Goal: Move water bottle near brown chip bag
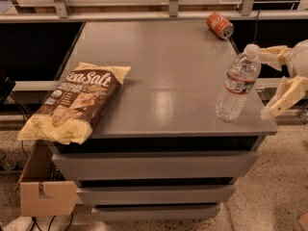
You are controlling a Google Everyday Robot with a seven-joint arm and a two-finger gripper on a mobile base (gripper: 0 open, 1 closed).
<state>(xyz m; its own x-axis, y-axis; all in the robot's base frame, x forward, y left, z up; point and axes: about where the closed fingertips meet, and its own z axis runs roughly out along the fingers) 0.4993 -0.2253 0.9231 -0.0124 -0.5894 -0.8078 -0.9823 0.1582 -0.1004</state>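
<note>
The brown chip bag (pixel 77 102) overhangs the tabletop's (pixel 163 66) 8 o'clock edge, the tall, light water bottle (pixel 237 83) stands near its 4 o'clock corner, and the gripper (pixel 263 82) at the bottle's 3 o'clock, spread wide and empty, could topple it by closing off-centre.

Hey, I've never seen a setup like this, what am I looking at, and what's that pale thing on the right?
It is one picture, looking down at a grey drawer cabinet; where the camera sits is not known. The pale thing at the right edge is the robot's gripper, two fingers spread open, holding nothing, just right of an upright water bottle. A brown chip bag lies front left, overhanging the edge; a soda can lies on its side back right.
</note>
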